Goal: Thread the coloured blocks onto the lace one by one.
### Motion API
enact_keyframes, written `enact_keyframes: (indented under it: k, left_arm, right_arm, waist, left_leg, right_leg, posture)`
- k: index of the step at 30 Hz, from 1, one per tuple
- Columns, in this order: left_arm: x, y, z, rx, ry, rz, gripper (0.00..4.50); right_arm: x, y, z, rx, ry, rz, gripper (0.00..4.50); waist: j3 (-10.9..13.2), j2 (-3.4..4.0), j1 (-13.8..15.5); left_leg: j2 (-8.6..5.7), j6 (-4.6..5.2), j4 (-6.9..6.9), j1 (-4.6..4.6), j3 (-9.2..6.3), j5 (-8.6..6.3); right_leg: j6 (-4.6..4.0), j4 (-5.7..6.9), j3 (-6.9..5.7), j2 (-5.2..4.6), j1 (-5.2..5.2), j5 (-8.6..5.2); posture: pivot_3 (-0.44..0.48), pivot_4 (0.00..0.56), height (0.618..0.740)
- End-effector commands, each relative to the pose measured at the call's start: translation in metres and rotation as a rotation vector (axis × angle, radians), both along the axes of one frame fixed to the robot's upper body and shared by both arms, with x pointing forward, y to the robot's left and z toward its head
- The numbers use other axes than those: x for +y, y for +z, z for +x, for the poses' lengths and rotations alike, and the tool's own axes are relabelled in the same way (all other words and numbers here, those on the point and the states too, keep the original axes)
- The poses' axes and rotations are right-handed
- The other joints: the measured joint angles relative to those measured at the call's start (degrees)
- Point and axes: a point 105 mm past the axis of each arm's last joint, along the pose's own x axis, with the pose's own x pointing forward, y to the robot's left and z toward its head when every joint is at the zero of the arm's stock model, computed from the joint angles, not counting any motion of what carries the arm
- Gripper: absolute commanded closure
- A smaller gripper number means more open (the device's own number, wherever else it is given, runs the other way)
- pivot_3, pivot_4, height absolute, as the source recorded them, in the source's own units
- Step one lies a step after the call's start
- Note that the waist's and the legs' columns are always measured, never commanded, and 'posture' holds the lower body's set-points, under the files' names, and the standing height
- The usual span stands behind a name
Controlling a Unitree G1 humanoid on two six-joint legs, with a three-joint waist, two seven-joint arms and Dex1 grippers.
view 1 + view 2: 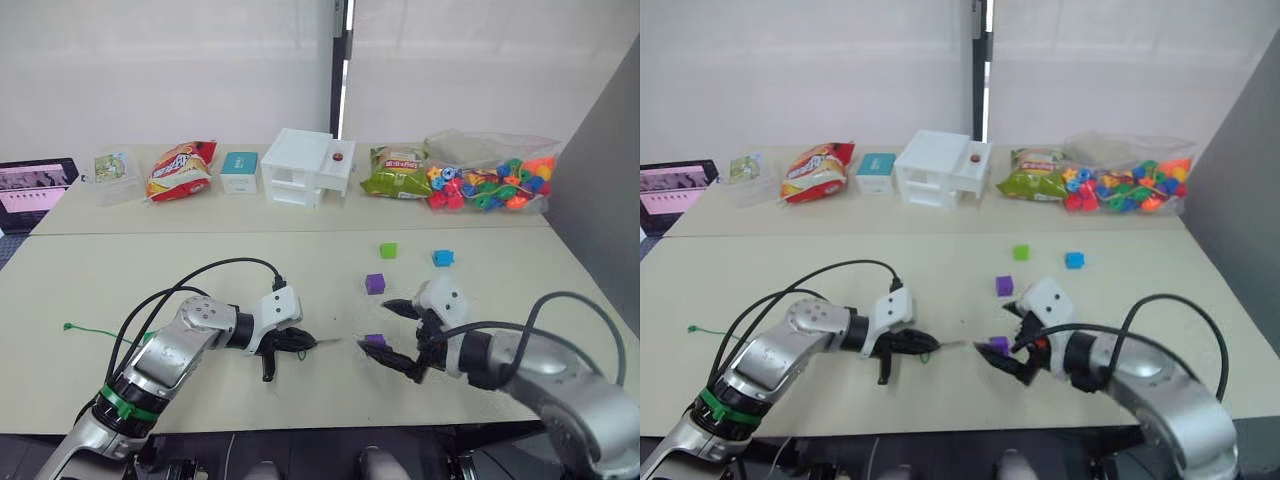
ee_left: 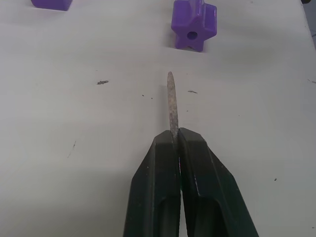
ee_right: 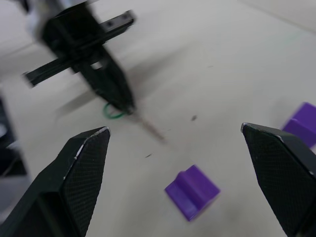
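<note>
the left claw (image 1: pixel 300 342) sits low in the centre of the head view, its two black fingers (image 2: pixel 168 163) pressed together on the stiff dark tip (image 2: pixel 171 101) of the lace (image 1: pixel 95 332). the tip sticks out past the fingers, pointing toward the nearest purple block (image 2: pixel 193 30). the rest of the thin green cord is seen on the bench (image 1: pixel 150 265) at the left edge of the frame, where its small knotted tail lies.

the right claw (image 1: pixel 392 338) is just right of centre, spread wide and holding nothing. one finger lies above and one below the near purple block (image 1: pixel 375 340), which rests on the bench between them; in the right wrist view that block (image 3: pixel 192 190) sits in the gap, touching neither finger.

a second purple block (image 1: pixel 374 283) lies a little higher in the frame, with the light green block (image 1: pixel 388 250) and the blue block (image 1: pixel 442 258) beyond it, toward the upper right.

along the far edge of the bench stand a white box (image 1: pixel 305 167), two snack bags (image 1: pixel 180 170) and a clear bag of mixed beads (image 1: pixel 490 178).
</note>
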Motion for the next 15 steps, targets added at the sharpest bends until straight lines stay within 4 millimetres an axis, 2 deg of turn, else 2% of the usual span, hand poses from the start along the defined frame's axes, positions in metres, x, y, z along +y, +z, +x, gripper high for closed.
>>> enact_keyframes:
  k: [1, 5, 13, 15]
  left_arm:
    - [-0.001, 0.017, -0.007, -0.036, -0.032, -0.038, 4.5]
    - [0.003, 0.021, -0.018, -0.023, -0.07, -0.018, 4.5]
    - [0.005, 0.025, -0.022, -0.022, -0.026, 0.033, 4.5]
    - [0.005, 0.025, -0.023, -0.013, -0.017, 0.033, 4.5]
  right_arm:
    - [0.001, -0.003, 0.011, -0.04, 0.198, -0.089, 0.03]
    - [-0.003, -0.024, 0.028, -0.095, 0.363, -0.257, 0.03]
    - [-0.008, -0.047, 0.04, -0.111, 0.492, -0.324, 0.03]
    - [-0.009, -0.049, 0.042, -0.112, 0.492, -0.317, 0.57]
  waist:
    - [0.0, -0.01, -0.09]
    - [0.02, -0.03, 0.03]
    - [0.04, -0.03, 0.34]
    - [0.04, -0.03, 0.33]
  left_leg:
    - [0.0, 0.0, 0.0, 0.0, 0.0, 0.0]
    - [0.01, 0.0, 0.0, 0.01, 0.01, 0.0]
    - [-0.01, 0.0, 0.09, -0.15, 0.0, 0.0]
    - [-0.01, 0.0, 0.08, -0.12, -0.01, 0.0]
  right_leg:
    - [0.0, 0.0, 0.0, 0.0, 0.0, 0.0]
    - [0.0, 0.04, -0.01, 0.0, -0.03, 0.0]
    - [0.01, 0.03, -0.02, -0.07, -0.11, 0.01]
    - [0.01, 0.05, -0.02, -0.06, -0.11, 0.01]
  posture:
    - [0.0, 0.15, 0.74]
    - [0.0, 0.15, 0.74]
    - [0.0, 0.15, 0.74]
    - [0.0, 0.15, 0.74]
